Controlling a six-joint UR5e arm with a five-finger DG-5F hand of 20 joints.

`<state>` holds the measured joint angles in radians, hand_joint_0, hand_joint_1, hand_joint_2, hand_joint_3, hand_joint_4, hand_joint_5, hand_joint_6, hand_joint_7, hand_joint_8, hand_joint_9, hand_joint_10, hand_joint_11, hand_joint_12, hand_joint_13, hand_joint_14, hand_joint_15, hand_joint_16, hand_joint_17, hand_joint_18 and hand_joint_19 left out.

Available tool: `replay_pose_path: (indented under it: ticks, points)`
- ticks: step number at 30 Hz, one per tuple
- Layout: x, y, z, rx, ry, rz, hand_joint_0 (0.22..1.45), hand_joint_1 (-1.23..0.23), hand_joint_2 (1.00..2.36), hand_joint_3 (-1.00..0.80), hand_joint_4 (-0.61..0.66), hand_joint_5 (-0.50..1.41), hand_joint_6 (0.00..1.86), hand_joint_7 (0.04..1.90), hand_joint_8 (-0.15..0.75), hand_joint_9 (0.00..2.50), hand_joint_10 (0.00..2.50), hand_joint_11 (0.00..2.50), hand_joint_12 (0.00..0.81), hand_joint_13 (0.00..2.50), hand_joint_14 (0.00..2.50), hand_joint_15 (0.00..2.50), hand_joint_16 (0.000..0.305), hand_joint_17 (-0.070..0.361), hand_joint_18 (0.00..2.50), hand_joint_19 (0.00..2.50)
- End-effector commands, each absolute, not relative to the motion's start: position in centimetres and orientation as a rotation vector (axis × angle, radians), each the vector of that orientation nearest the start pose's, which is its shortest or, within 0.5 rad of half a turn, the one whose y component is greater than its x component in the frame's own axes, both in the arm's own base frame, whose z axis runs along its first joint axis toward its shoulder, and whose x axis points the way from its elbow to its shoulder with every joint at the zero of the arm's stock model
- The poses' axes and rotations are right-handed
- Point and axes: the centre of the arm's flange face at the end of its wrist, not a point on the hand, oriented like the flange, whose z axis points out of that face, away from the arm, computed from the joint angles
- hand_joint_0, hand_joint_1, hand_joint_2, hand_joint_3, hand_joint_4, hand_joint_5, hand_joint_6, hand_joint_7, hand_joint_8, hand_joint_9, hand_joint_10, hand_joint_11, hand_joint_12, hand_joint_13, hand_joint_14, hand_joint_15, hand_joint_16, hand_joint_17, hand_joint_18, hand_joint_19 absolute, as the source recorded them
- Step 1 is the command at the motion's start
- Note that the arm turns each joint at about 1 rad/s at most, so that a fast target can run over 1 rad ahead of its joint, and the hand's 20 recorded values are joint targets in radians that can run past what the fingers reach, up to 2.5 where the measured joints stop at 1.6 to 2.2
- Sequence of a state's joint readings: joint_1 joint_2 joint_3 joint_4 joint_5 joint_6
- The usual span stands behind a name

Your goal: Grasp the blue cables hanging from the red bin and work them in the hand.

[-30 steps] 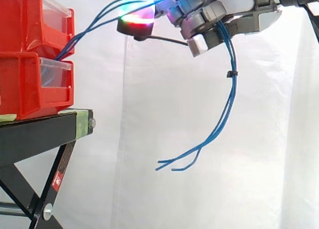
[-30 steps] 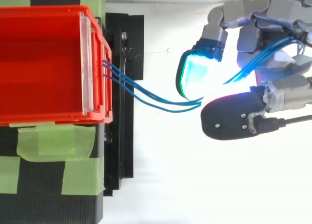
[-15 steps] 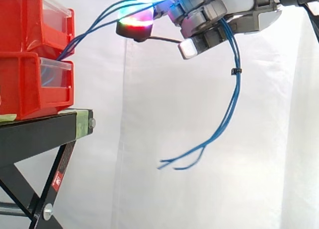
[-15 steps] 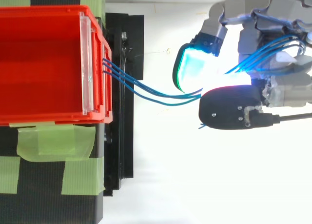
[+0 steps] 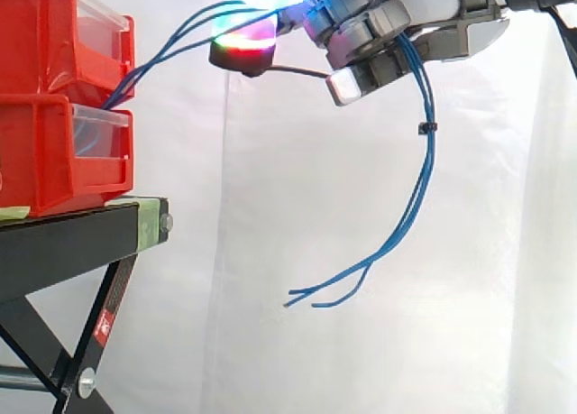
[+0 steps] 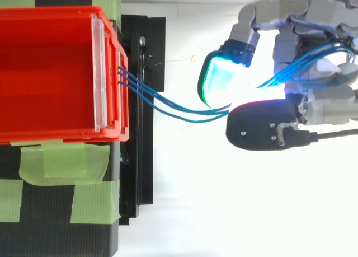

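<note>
- Hand (image 5: 365, 31), side view: fingers curled round the blue cables (image 5: 425, 175), which climb from the lower red bin into the grip, then droop free below it, loose ends well clear of the black stand (image 5: 72, 243).
- Top view: the blue cables (image 6: 134, 88) leave the red bin (image 6: 109, 72) and run between two glowing pads (image 6: 221, 80) into the hand (image 6: 319, 13), well apart from the bin.
- Judged step: grasp made, working under way; next calls for shifting fingers along the strands without losing them.
</note>
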<state>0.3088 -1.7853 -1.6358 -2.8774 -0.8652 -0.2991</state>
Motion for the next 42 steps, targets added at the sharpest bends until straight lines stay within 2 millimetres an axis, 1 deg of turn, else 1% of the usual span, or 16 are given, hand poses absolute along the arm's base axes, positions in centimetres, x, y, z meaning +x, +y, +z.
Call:
replay_pose_path:
  ticks: [1,5,7,9,11,13,14,15,16,17,18,20,23,28,37,42]
  points:
    - [57.62,-2.33,36.82,1.197,1.097,0.673,0.76,-0.70,1.61,0.00,0.35,0.21,0.44,1.19,0.489,0.35,2.50,2.50,0.572,0.81,2.50,1.58,0.074,0.166,1.19,0.66]
    - [57.67,-2.40,36.90,1.197,1.093,0.674,0.78,-0.69,1.67,0.05,0.33,0.20,0.47,1.18,0.487,0.34,2.50,2.50,0.561,0.79,2.50,1.59,0.071,0.160,1.16,0.70]
    - [57.65,-2.32,36.85,1.196,1.094,0.675,0.79,-0.71,1.59,0.01,0.34,0.20,0.46,1.18,0.484,0.33,2.50,2.50,0.567,0.80,2.50,1.62,0.073,0.163,1.18,0.70]
    - [57.65,-2.32,36.85,1.196,1.094,0.675,0.92,-0.75,1.00,-0.03,0.33,0.20,0.39,1.21,0.478,0.32,2.50,2.50,0.556,0.78,2.50,1.63,0.067,0.151,1.18,0.84]
    - [57.64,-2.41,36.83,1.197,1.095,0.673,0.91,-0.73,1.01,-0.23,0.30,0.20,0.33,1.25,0.475,0.31,2.50,2.50,0.542,0.75,2.50,1.67,0.060,0.136,1.16,1.00]
    - [57.64,-2.41,36.83,1.197,1.095,0.673,0.94,-0.71,1.01,-0.09,0.31,0.21,0.33,1.24,0.470,0.31,2.50,2.50,0.540,0.75,2.50,1.64,0.061,0.137,1.16,0.99]
    - [57.64,-2.41,36.83,1.197,1.095,0.673,0.97,-0.71,1.09,0.16,0.32,0.21,0.36,1.23,0.474,0.32,2.50,2.50,0.537,0.77,2.50,1.61,0.064,0.144,1.16,0.85]
    - [57.64,-2.41,36.83,1.197,1.095,0.673,0.94,-0.69,1.23,0.18,0.31,0.22,0.36,1.22,0.472,0.32,2.50,2.50,0.537,0.77,2.50,1.61,0.063,0.143,1.14,0.83]
    - [57.67,-2.40,36.90,1.197,1.093,0.674,0.92,-0.68,1.27,0.11,0.32,0.22,0.37,1.22,0.474,0.32,2.50,2.50,0.539,0.77,2.50,1.61,0.063,0.143,1.15,0.82]
    - [57.64,-2.41,36.83,1.197,1.095,0.673,0.92,-0.69,1.26,0.08,0.32,0.22,0.37,1.21,0.473,0.33,2.50,2.50,0.543,0.78,2.50,1.60,0.065,0.145,1.16,0.81]
    - [57.65,-2.32,36.85,1.196,1.094,0.675,0.94,-0.69,1.09,0.05,0.32,0.22,0.35,1.22,0.476,0.33,2.50,2.50,0.544,0.79,2.50,1.63,0.066,0.149,1.19,0.86]
    - [57.67,-2.40,36.90,1.197,1.093,0.674,0.96,-0.70,1.00,0.06,0.33,0.22,0.32,1.23,0.477,0.33,2.50,2.50,0.545,0.78,2.50,1.62,0.065,0.146,1.19,0.87]
    - [57.67,-2.40,36.90,1.197,1.093,0.674,1.00,-0.70,1.20,0.27,0.30,0.24,0.29,1.25,0.474,0.33,2.50,2.50,0.527,0.75,2.50,1.62,0.058,0.130,1.08,0.85]
    - [57.65,-2.41,36.85,1.197,1.093,0.674,0.94,-0.67,1.48,0.23,0.29,0.23,0.32,1.23,0.462,0.34,2.50,2.50,0.525,0.76,2.50,1.63,0.057,0.128,1.05,0.79]
    - [57.81,-2.36,36.55,1.200,1.092,0.677,1.07,-0.68,1.42,0.31,0.24,0.25,0.24,1.27,0.438,0.32,2.50,2.50,0.499,0.69,2.50,1.61,0.050,0.114,0.83,0.74]
    - [57.84,-2.35,36.62,1.209,1.083,0.690,1.06,-0.70,1.39,0.28,0.24,0.25,0.25,1.27,0.445,0.33,2.50,2.50,0.502,0.69,2.50,1.64,0.050,0.114,0.88,0.82]
